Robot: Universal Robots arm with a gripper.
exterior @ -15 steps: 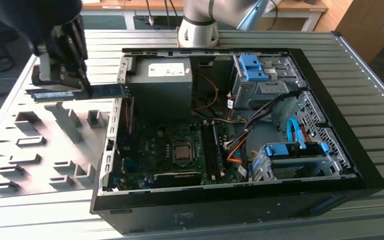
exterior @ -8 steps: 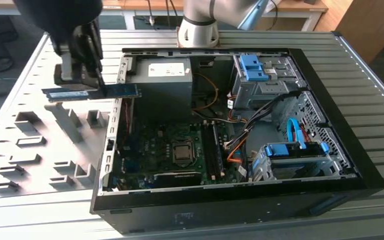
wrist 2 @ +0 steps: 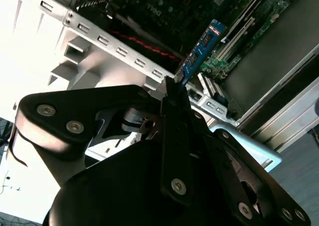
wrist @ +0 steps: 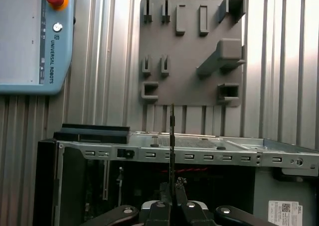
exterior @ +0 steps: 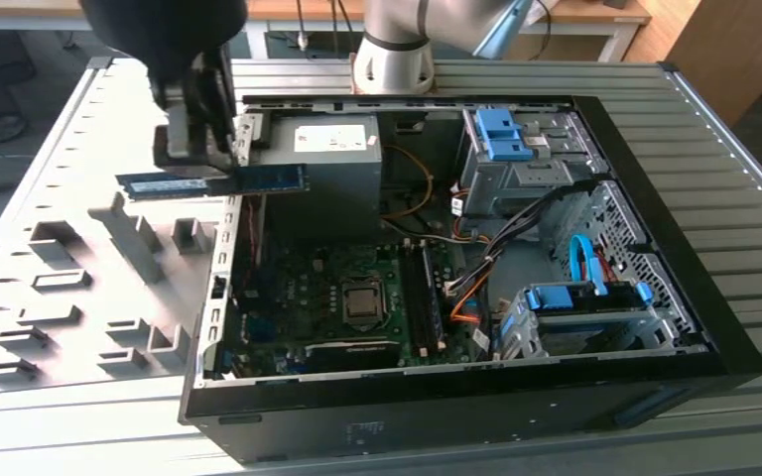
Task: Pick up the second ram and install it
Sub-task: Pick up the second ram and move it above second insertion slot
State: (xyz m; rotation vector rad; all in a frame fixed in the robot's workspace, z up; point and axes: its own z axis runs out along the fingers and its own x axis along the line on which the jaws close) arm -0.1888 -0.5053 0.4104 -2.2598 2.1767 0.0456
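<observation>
On the exterior view's left, the grey fixture plate lies on the table. Just right of it, my hand is clamped on the ram, held level in the air above the left wall of the open case. Further right, down inside, sits the motherboard.
</observation>
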